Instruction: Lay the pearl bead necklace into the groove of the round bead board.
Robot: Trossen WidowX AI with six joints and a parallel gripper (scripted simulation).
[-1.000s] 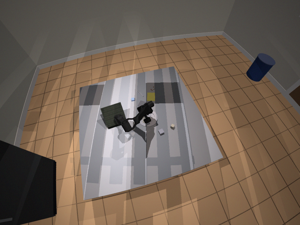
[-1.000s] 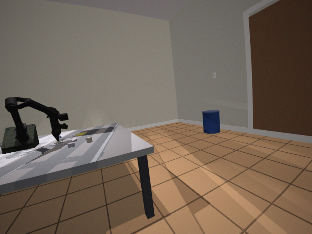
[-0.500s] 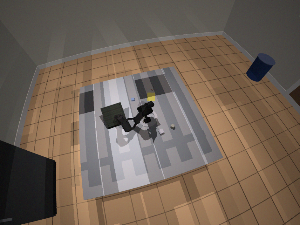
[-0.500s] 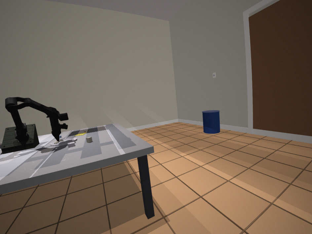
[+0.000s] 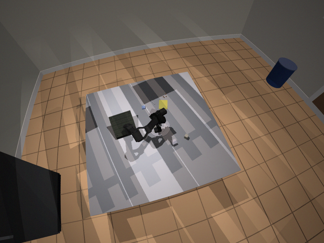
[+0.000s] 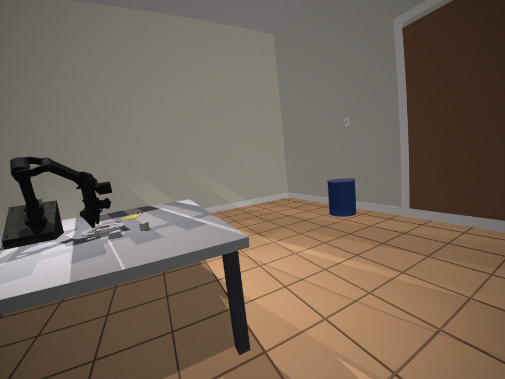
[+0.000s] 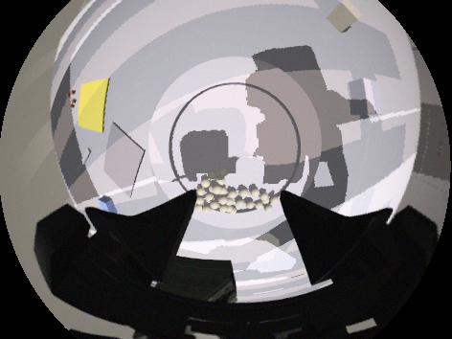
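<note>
The round bead board (image 5: 164, 131) (image 6: 116, 226) (image 7: 306, 124) is pale, with a thin dark circular groove, and lies flat on the table. The pearl bead necklace (image 7: 222, 201) is bunched in cream beads on the board's side nearest the robot base, over and around that part of the groove; most of the beads lie inside the circle. My gripper (image 6: 96, 226) (image 7: 239, 195) is open, pointing down low over this bunch. In the wrist view the beads show between and just beyond its two fingertips. Whether the tips touch beads is unclear. In the top view the arm hides most of the necklace.
A yellow square (image 5: 163, 104) (image 6: 131, 217) (image 7: 93, 105), a pale diamond-shaped tile (image 7: 124, 160), a blue block (image 5: 143, 107) (image 7: 107, 205) and small brown beads (image 5: 164, 96) (image 7: 72, 98) lie on one side. A beige block (image 5: 186, 136) (image 6: 144, 225) (image 7: 341, 18) and a whitish block (image 5: 174, 141) (image 7: 360, 91) lie on the other.
</note>
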